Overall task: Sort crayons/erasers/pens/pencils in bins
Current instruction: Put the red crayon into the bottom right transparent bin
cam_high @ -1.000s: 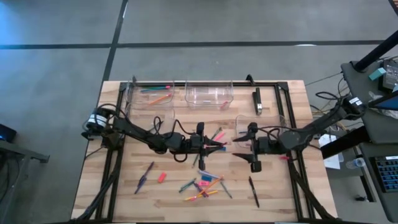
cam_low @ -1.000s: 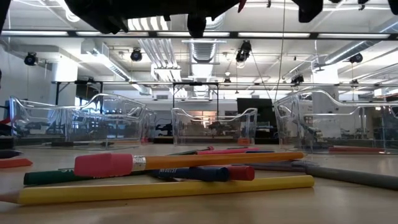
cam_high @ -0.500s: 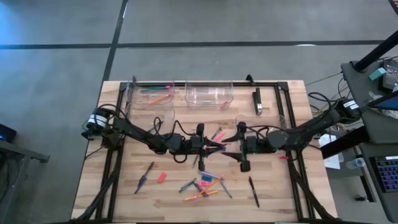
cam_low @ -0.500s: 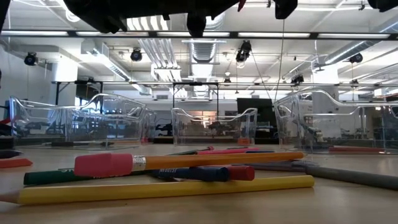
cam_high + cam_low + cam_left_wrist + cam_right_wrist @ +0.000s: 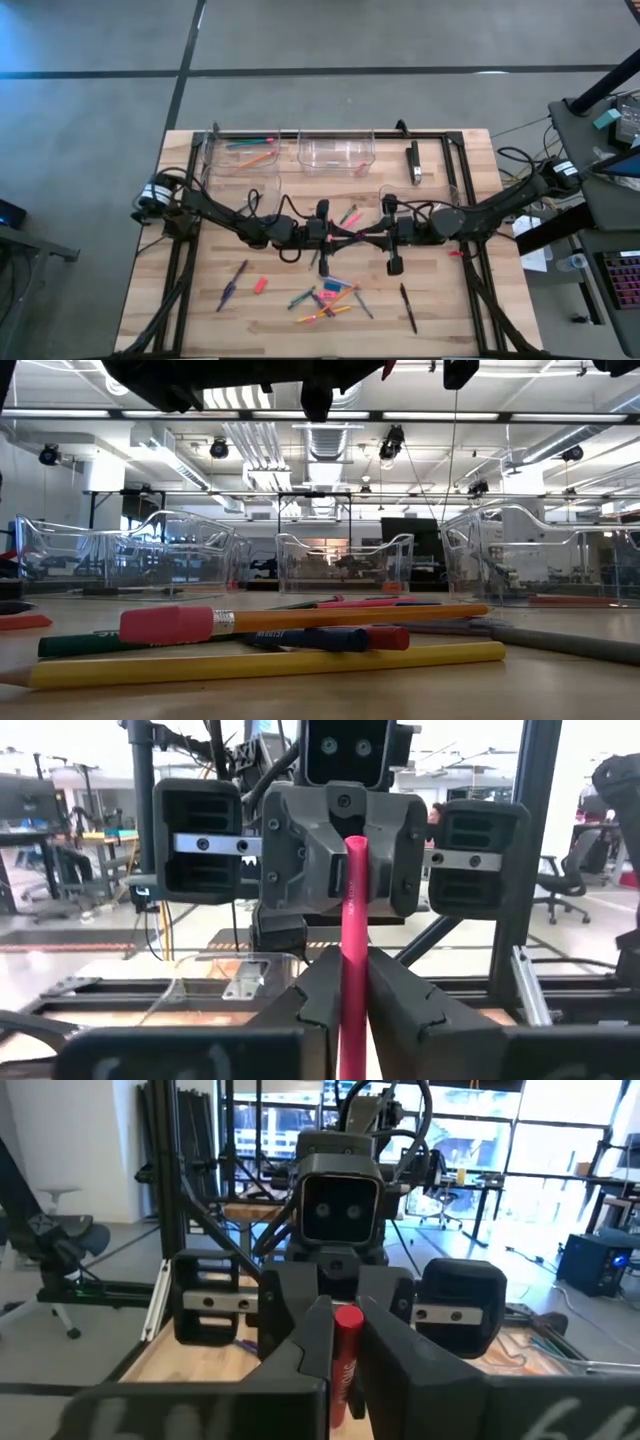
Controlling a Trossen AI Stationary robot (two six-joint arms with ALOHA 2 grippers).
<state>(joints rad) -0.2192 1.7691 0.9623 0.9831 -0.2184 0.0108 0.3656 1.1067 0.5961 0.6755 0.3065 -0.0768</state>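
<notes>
Now my right hand (image 5: 345,1360) has met my left hand (image 5: 352,1010), which clamps a red crayon (image 5: 354,920); handover is under way, the right now gripping it too.

Right gripper (image 5: 372,237): moved in from the table's right side toward the centre; now tip to tip with left gripper (image 5: 345,237).
Gap between grippers: closed.
Red crayon (image 5: 354,950): now clamped from both ends; earlier left only.

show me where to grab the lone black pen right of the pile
Grip the black pen at mid-shaft, from straight above, with the gripper closing across its width. It lies flat on the table, apart from the pile, both sides bare.
</notes>
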